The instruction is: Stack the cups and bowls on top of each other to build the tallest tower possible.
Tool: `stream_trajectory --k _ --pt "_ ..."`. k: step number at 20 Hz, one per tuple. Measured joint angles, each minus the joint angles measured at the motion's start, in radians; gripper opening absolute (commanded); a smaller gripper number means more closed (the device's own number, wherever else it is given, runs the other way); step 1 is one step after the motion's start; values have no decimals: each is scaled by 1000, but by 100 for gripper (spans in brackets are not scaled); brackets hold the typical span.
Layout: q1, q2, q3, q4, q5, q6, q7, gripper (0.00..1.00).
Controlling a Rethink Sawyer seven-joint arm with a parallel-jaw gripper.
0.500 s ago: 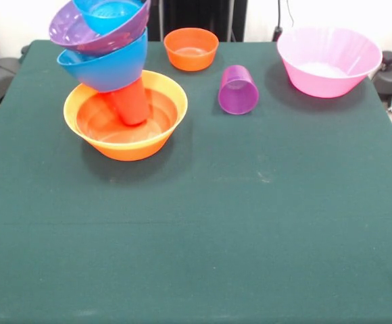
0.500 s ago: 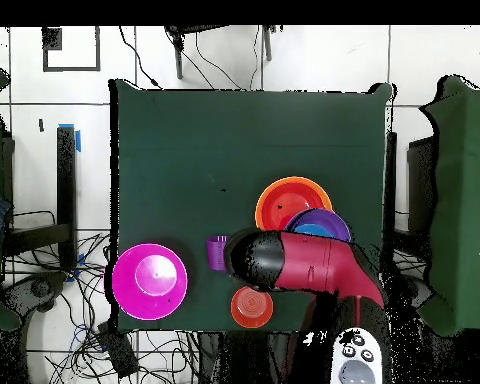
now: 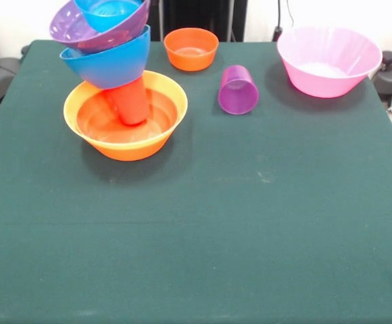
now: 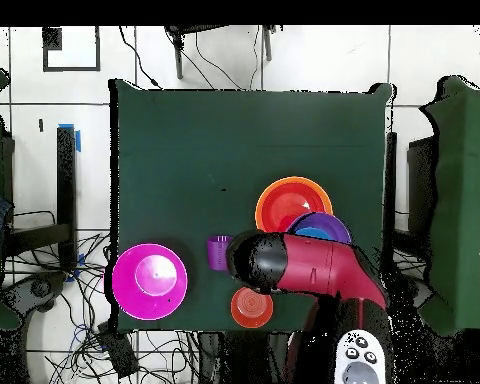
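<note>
I find the tower (image 3: 118, 81) at my table's (image 3: 203, 229) far left in the front view: orange bowl (image 3: 125, 115) as base, red cup (image 3: 130, 101) upright inside it, then blue bowl (image 3: 109, 59), purple bowl (image 3: 91, 27) and a small blue bowl (image 3: 110, 12), all tilted. I judge collapse the main risk; the cup is a narrow support and any nudge could tip the bowls. Loose pieces remain: purple cup (image 3: 238, 89) on its side, small orange bowl (image 3: 191, 48), pink bowl (image 3: 328, 61). Overhead, the arm (image 4: 304, 267) hangs beside the stack, hiding the gripper; I cannot tell its state.
</note>
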Motion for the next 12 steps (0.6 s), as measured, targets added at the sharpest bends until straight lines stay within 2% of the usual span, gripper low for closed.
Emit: stream_trajectory --k 8,12 --pt "-11 0 2 7 0 -9 0 0" --pt "-16 1 5 7 0 -43 0 0"
